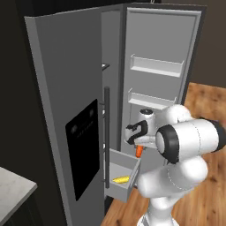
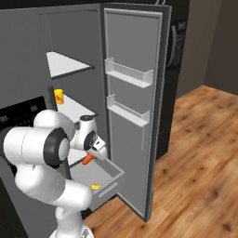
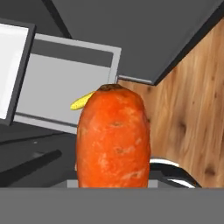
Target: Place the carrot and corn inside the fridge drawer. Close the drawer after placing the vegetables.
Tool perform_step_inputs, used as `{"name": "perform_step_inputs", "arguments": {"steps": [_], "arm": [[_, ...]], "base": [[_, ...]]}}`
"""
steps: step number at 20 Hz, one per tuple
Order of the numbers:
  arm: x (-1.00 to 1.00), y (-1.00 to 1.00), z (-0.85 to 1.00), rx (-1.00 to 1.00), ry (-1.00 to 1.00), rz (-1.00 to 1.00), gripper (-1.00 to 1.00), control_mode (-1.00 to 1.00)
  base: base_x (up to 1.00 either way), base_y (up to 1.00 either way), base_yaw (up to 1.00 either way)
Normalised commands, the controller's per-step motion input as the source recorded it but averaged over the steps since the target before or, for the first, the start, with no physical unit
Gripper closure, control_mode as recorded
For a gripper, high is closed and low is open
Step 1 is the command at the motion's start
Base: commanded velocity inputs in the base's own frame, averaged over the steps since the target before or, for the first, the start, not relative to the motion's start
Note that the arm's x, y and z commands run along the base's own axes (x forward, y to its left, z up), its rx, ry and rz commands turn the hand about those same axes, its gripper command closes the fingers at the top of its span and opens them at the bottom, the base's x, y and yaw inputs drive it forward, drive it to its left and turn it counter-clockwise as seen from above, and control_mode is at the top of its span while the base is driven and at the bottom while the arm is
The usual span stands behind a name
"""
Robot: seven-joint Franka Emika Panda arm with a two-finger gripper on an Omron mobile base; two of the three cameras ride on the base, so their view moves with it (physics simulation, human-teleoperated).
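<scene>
Left base view: the gripper (image 1: 137,148) is seen at centre frame, just above the pulled-out fridge drawer (image 1: 131,175), with the carrot (image 1: 139,151) projecting downward from it as a short orange stub. The jaws are closed on the carrot. The corn (image 1: 120,179) is seen lying on the drawer floor, lower centre of the frame, below and left of the carrot and apart from it.

Right base view: the gripper (image 2: 93,152) is placed left of centre, with the carrot (image 2: 87,159) angled down to the lower left over the open fridge drawer (image 2: 109,184). A yellow end of the corn (image 2: 95,187) is visible at the drawer's front wall.

Hand view: the carrot (image 3: 113,138) is seen large at centre and bottom, upright in the frame. Behind it, the corn (image 3: 82,101) shows as a yellow tip at the carrot's upper left, inside the fridge drawer (image 3: 65,78), which occupies the upper left. The fingertips are hidden by the carrot.
</scene>
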Motion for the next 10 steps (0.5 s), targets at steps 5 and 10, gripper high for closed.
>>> {"name": "perform_step_inputs", "arguments": {"steps": [5, 10], "arm": [[0.85, 0.05, -0.75, -0.02, 0.00, 0.14, 1.00, -1.00], [0.85, 0.14, -0.55, -0.01, 0.10, 0.07, 1.00, -1.00]], "base": [[0.00, 0.00, 0.00], [0.00, 0.00, 0.00]]}}
